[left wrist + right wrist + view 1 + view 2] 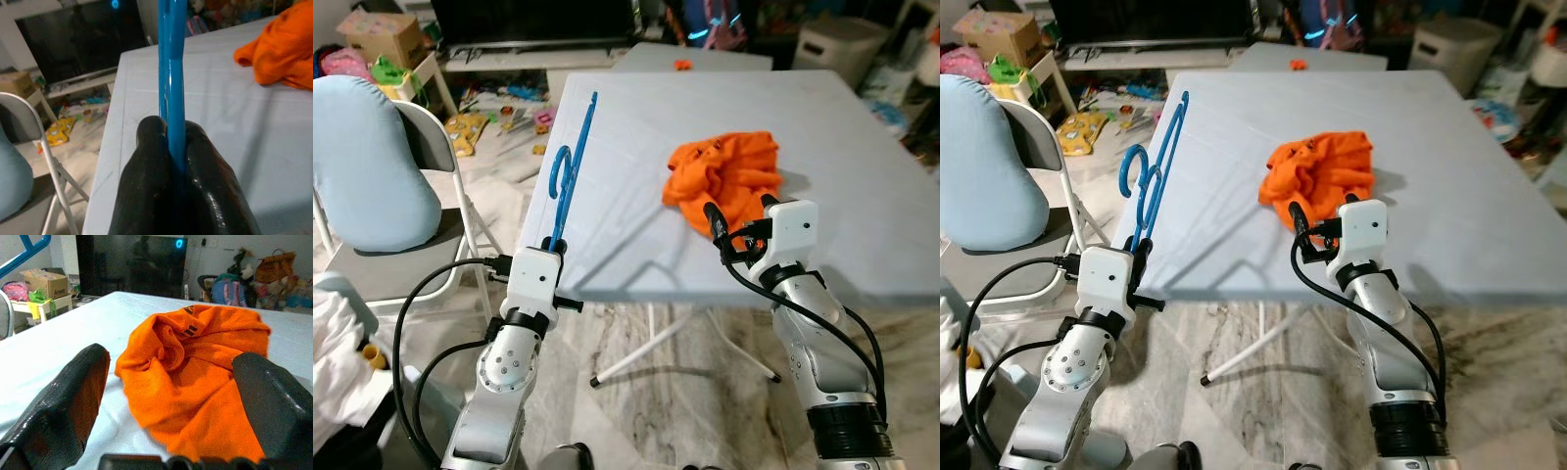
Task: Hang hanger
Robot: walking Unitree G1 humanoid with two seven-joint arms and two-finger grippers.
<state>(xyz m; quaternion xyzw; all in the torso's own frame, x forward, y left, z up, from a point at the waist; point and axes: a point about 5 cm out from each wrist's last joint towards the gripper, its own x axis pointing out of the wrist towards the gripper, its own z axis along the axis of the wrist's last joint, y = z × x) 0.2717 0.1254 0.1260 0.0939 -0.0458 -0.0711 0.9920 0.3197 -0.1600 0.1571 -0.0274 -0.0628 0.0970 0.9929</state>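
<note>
A blue plastic hanger (570,168) stands up over the left edge of the white table (636,127), with its hook near the middle. My left gripper (557,246) is shut on the hanger's lower end; in the left wrist view its black fingers (146,186) squeeze the blue bar (172,88). A crumpled orange garment (724,174) lies on the table. My right gripper (741,217) is open at the near edge of the garment, one finger (68,396) on each side of it, the orange cloth (195,372) just ahead.
A folding chair (421,196) with a light blue cushion (367,162) stands left of the table. Toys lie on the floor and a cardboard box (382,34) sits on a small white table beyond it. A dark TV unit (538,24) stands at the back. Marble floor lies under the table's front edge.
</note>
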